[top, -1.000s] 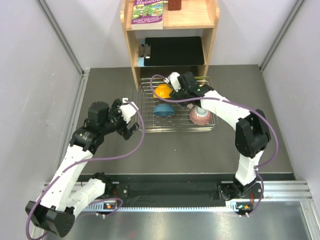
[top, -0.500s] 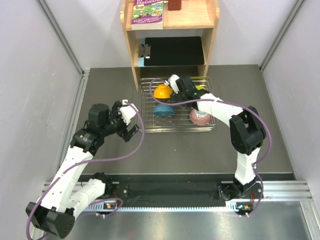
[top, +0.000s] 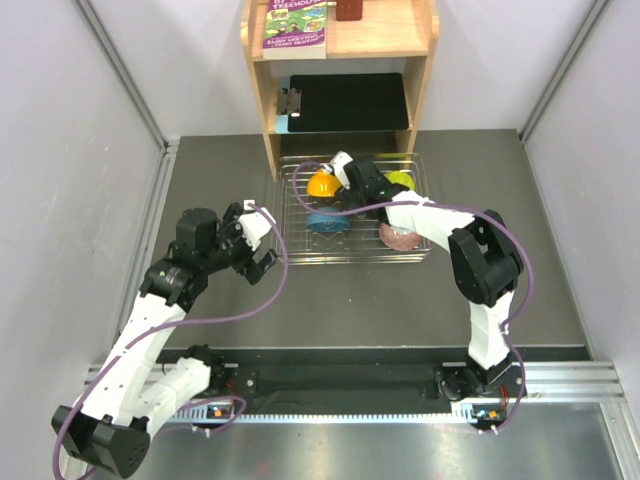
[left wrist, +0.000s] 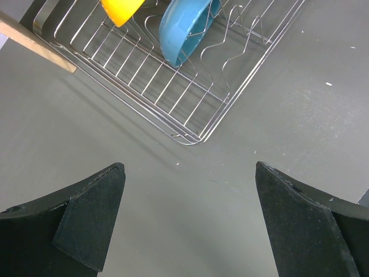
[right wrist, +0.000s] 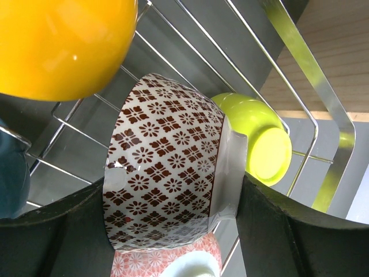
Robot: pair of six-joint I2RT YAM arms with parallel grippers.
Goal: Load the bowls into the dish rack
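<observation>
The silver wire dish rack stands mid-table. In it are the orange bowl, blue bowl, lime-green bowl and pinkish patterned bowl. My right gripper is over the rack's back row. In the right wrist view it is shut on the white bowl with dark net pattern, held on its side between the orange bowl and lime-green bowl, just above the pinkish bowl. My left gripper is open and empty over the table, left of the rack's near corner.
A wooden shelf unit stands right behind the rack, with a black clipboard on its lower shelf and a book on top. Its leg touches the rack's back left corner. Grey walls enclose both sides.
My right gripper has moved a little to the left and down over the rack with the patterned bowl, its elbow swinging inward. The left arm has hardly moved.
</observation>
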